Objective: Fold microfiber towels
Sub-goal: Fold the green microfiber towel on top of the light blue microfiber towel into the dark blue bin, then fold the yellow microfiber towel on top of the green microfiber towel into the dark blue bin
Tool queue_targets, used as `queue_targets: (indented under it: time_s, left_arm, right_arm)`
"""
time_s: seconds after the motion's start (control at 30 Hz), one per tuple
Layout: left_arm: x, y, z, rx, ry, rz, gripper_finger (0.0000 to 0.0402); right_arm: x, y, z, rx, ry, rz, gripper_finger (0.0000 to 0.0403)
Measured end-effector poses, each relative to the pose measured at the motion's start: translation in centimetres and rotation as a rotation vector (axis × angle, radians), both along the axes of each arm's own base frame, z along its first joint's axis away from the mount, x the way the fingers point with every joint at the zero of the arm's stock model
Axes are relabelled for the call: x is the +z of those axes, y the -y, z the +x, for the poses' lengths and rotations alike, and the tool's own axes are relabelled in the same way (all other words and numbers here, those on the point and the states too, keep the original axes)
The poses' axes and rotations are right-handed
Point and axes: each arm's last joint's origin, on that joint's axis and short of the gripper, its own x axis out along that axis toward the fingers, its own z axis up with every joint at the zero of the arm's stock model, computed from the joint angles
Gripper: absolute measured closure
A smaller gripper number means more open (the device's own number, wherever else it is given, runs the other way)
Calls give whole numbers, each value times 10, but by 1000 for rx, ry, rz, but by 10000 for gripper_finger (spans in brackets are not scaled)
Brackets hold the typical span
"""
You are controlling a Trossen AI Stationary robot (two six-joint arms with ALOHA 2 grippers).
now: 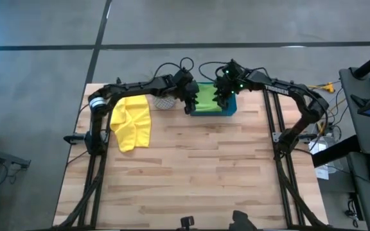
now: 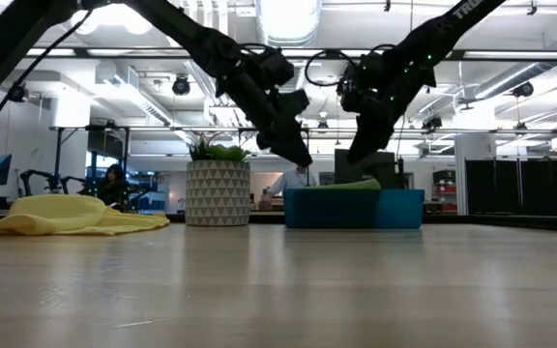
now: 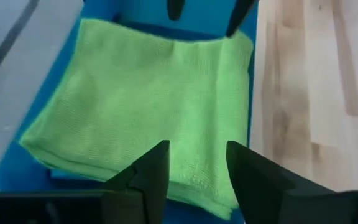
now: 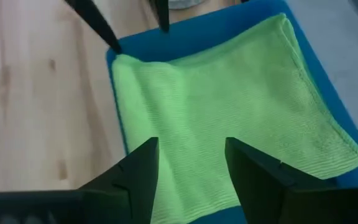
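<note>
Grey concrete floor (image 1: 249,22), bright ceiling lights (image 2: 288,17)

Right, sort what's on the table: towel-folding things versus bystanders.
Job:
- light green towel, folded, lying in the blue tray
- yellow towel, crumpled on the table
- left hand and right hand, both open above the tray

Bystanders:
- patterned plant pot
- wooden table

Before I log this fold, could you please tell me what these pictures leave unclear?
- Anything beneath the folded light green microfiber towel in the rigid blue plastic tray: covered in every view.
- The crumpled yellow microfiber towel: its underside is hidden.
- The patterned plant pot: arm-covered from above.
</note>
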Motion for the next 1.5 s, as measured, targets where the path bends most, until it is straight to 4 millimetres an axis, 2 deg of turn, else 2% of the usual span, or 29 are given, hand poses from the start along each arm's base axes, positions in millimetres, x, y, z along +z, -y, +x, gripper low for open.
queue_targets:
  time_s: [0.13, 0.27, 0.43, 0.6, 0.7, 0.8, 0.93, 1.1, 1.2, 1.37, 1.5]
  left_arm:
    - [-21, -2, 7, -6, -33, -23, 281]
    - [-32, -3, 11, -34, -38, -57, 311]
    - [-42, -1, 4, 26, -172, -49, 341]
    - [-29, -5, -4, 84, -189, 10, 366]
    - [-9, -10, -4, 104, -104, 59, 376]
    - [4, -13, 0, 95, -15, 94, 385]
    - [-7, -15, 10, 24, 26, 53, 396]
    - [-39, -14, 20, -10, -53, -5, 401]
    - [-48, -12, 21, -3, -132, -17, 401]
    - [-42, -14, 15, 82, -200, 52, 402]
    - [-16, -12, 8, 93, -152, 78, 402]
  right_arm:
    - [-18, 4, 4, 16, -50, 27, 234]
    - [-38, 3, 9, 29, -117, 87, 250]
    - [-52, 4, 8, 15, -188, 93, 262]
    - [-39, 6, 7, 22, -170, 42, 269]
    - [-27, 10, 8, 9, -132, 14, 267]
    - [-26, 14, 8, 1, -121, 4, 267]
    - [-29, 18, 11, -11, -103, -6, 269]
    - [-34, 23, 9, -31, -112, 8, 274]
    - [-34, 27, 7, -44, -112, 10, 276]
    - [-26, 33, -3, -87, -92, 2, 275]
    - [-15, 37, -13, -143, -69, 6, 279]
